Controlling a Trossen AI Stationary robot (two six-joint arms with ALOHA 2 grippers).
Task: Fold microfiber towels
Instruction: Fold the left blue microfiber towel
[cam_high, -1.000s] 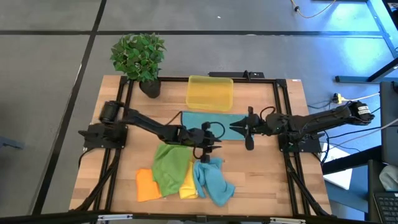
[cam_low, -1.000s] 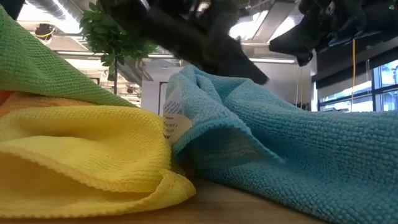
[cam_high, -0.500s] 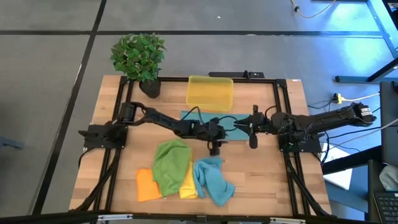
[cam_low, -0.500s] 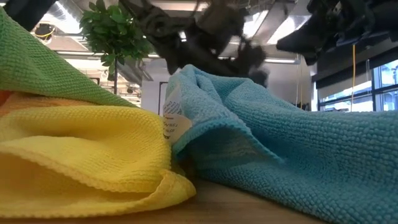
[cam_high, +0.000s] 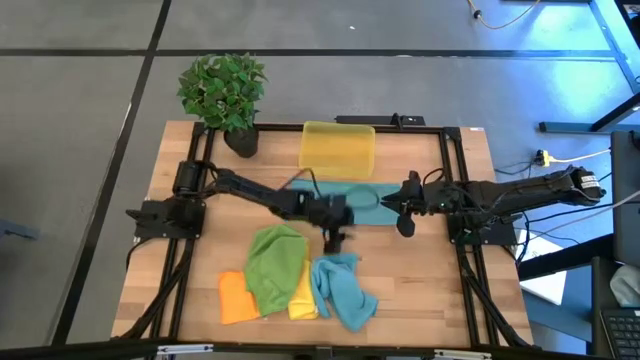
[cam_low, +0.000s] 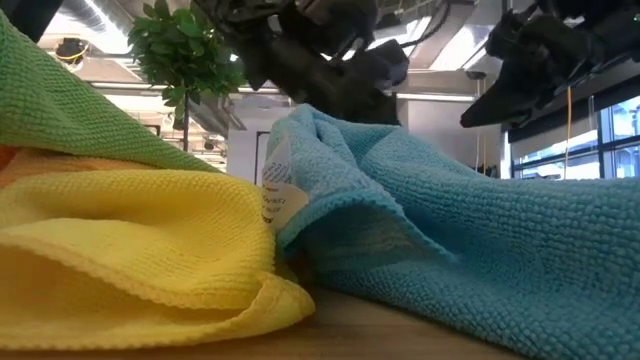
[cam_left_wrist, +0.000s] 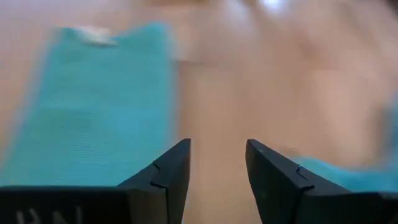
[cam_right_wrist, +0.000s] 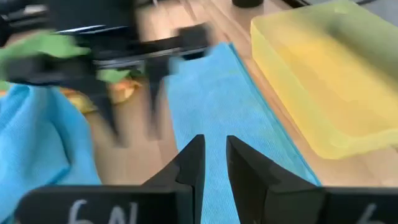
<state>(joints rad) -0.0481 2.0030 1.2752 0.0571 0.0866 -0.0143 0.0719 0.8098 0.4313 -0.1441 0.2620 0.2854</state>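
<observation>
A folded teal-blue microfiber towel (cam_high: 345, 196) lies flat on the table in front of the yellow bin. Near the front edge several towels lie in a loose pile: green (cam_high: 275, 268), orange (cam_high: 234, 298), yellow (cam_high: 303, 297) and a crumpled teal-blue one (cam_high: 342, 290). My left gripper (cam_high: 334, 238) hangs open over bare wood between the folded towel and the pile, nothing between its fingers (cam_left_wrist: 171, 171). My right gripper (cam_high: 403, 220) hovers over the folded towel's right end (cam_right_wrist: 205, 93), its fingers a narrow gap apart and empty.
The translucent yellow bin (cam_high: 338, 150) stands at the far middle, and a potted plant (cam_high: 224, 92) at the far left corner. In the low view the yellow towel (cam_low: 130, 235) and the crumpled teal-blue towel (cam_low: 460, 240) fill the foreground.
My left gripper has come down a little behind the crumpled teal-blue towel. My right gripper has tipped further down toward the folded towel. The towels lie as before.
</observation>
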